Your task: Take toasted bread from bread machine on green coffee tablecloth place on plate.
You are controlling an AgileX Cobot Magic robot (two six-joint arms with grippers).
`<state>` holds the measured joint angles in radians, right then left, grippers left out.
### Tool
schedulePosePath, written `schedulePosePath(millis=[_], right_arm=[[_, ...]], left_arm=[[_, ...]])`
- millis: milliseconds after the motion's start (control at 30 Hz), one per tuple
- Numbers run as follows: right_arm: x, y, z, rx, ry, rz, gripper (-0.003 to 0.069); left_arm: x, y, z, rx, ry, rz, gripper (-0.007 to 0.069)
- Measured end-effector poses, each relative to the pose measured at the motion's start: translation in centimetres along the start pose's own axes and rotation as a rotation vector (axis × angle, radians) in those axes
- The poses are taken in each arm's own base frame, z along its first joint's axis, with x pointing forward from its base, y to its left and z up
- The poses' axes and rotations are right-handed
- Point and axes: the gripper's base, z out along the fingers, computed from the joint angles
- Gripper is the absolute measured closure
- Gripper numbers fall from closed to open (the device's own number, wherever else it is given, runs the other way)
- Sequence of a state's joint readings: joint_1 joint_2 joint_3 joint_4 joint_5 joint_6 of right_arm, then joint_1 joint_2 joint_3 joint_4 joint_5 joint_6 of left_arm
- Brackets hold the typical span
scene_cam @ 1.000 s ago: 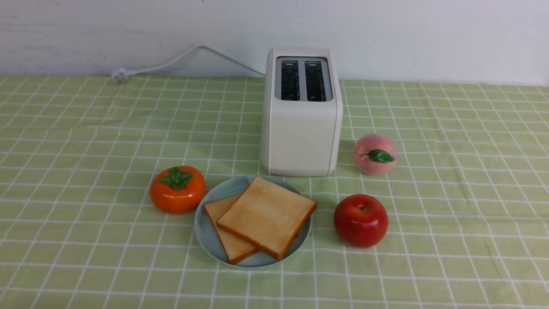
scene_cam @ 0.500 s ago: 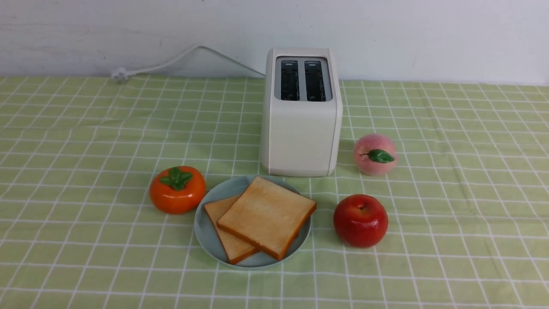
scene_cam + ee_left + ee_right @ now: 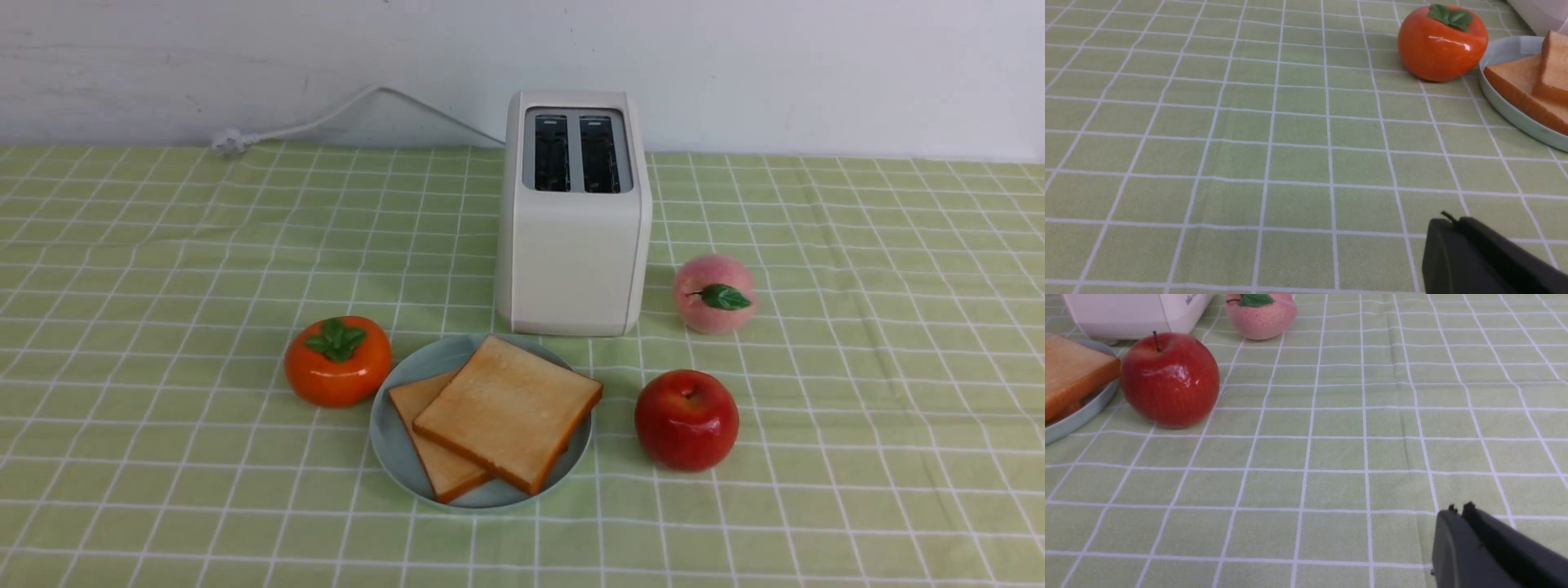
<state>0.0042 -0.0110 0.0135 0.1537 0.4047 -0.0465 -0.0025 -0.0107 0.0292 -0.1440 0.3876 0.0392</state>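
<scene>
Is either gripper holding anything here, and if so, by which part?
Nothing is held. The left gripper and right gripper are both shut and empty above the light green gridded tablecloth. Both square golden toast slices lie on the round pale blue plate.

Two toast slices (image 3: 498, 420), one toaster (image 3: 574, 216), plate (image 3: 390, 433), persimmon (image 3: 338, 361), apple (image 3: 687, 419), peach (image 3: 714, 293).

**Both pincers closed, nothing held**

My left black plastic gripper (image 3: 1447, 222) has its jaws pressed together, empty. My right black plastic gripper (image 3: 1457, 510) is likewise closed on nothing. Neither arm shows in the front view.
</scene>
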Motion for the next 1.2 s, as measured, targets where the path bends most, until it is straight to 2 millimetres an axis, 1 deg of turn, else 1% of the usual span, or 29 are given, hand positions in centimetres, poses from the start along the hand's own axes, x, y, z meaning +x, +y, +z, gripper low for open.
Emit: schedulePosePath(millis=[400,500,600,700,900,1200], right_arm=[[0.0,0.0,0.0,0.0,0.0,0.0,0.0626],[0.0,0.0,0.0,0.0,0.0,0.0,0.0624],[0.0,0.0,0.0,0.0,0.0,0.0,0.0619],[0.0,0.0,0.0,0.0,0.0,0.0,0.0615],[0.0,0.0,0.0,0.0,0.0,0.0,0.0606],[0.0,0.0,0.0,0.0,0.0,0.0,0.0594]], left_arm=[[-0.2,0.04,0.0,-0.004,-0.022,0.004,0.0637],[-0.32,0.0,-0.01,0.0,-0.036,-0.042,0.0637],[-0.32,-0.04,-0.01,0.008,-0.035,-0.215,0.0637],[-0.23,0.06,0.0,-0.003,-0.026,-0.289,0.0637],[-0.13,0.11,0.0,-0.01,-0.016,-0.323,0.0637],[-0.13,0.13,0.0,-0.012,-0.017,-0.322,0.0637]])
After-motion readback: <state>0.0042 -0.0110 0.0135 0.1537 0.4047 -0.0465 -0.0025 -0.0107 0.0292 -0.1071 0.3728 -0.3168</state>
